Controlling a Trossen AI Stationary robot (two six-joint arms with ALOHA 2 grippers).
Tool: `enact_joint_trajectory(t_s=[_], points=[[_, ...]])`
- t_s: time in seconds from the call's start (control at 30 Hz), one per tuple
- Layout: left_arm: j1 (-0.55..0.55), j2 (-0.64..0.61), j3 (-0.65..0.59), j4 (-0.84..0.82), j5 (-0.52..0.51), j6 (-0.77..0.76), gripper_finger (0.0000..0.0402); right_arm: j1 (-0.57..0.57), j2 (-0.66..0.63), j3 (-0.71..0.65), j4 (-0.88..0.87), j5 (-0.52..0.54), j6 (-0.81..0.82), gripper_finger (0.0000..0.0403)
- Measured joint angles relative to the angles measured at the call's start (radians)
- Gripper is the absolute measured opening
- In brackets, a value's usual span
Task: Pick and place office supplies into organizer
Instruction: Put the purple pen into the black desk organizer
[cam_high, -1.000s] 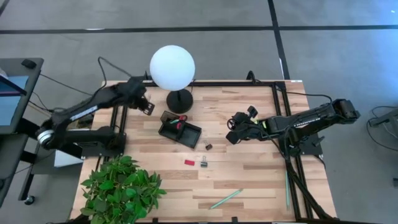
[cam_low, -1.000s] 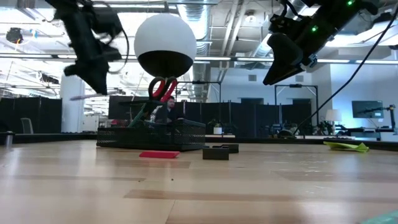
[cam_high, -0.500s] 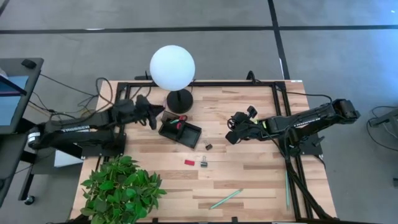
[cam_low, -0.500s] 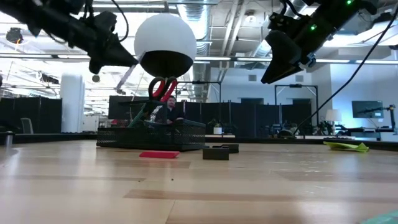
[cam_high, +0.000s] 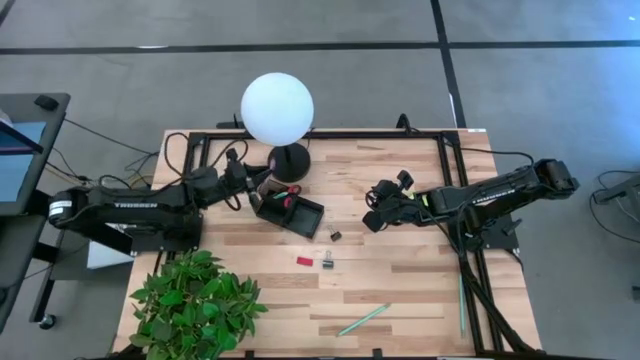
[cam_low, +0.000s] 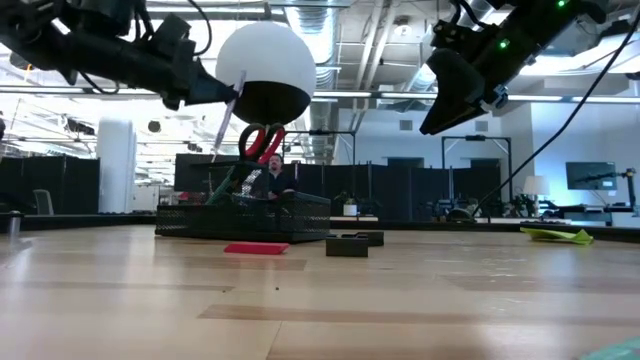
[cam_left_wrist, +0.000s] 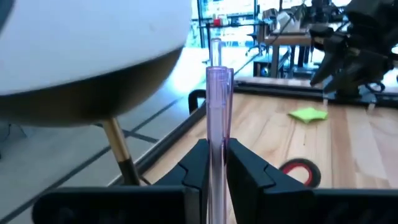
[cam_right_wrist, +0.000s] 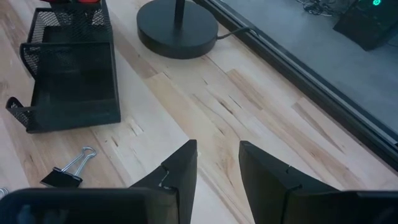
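Observation:
My left gripper (cam_high: 246, 185) is shut on a translucent purple pen (cam_left_wrist: 217, 93) beside the left end of the black mesh organizer (cam_high: 290, 211), above the table. Red-handled scissors (cam_high: 292, 190) stand in the organizer, handles up (cam_low: 262, 140). A small red block (cam_high: 305, 261) and two black clips (cam_high: 335, 236) (cam_high: 327, 261) lie on the wood in front of it. A light-green pen (cam_high: 363, 319) lies near the near edge. My right gripper (cam_high: 375, 207) hovers open, right of the organizer. A lime-green sticky pad (cam_left_wrist: 309, 114) lies on the table. My left gripper pinches the purple pen's barrel (cam_left_wrist: 217, 146) between its two fingers (cam_left_wrist: 196, 163). The pen sits crosswise at the fingertips, a short end above them and the longer part below. In the low view it slants downward (cam_low: 226, 120) from the gripper, lifted clear above the organizer's left end (cam_low: 185, 215).
A lamp with a white globe (cam_high: 277, 108) and a round black base (cam_high: 288, 160) stands just behind the organizer. A green plant (cam_high: 195, 300) fills the near left corner. Black frame rails (cam_high: 452, 150) run along the table's far and right sides.
My left arm has swung from the far left side toward the organizer and turned, carrying the purple pen. The pen now slants down over the organizer's left end, under the lamp globe. My right arm has kept still.

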Motion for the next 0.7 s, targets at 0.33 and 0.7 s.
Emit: enact_joint_trajectory(t_s=[0.33, 0.7], points=[[0.000, 0.177, 0.000, -0.030, 0.002, -0.086, 0.0032, 0.000, 0.000, 0.000, 0.000, 0.000, 0.000, 0.0114], [0.000, 0.269, 0.001, -0.017, 0.055, -0.084, 0.0075, 0.000, 0.000, 0.000, 0.000, 0.000, 0.000, 0.0114]])
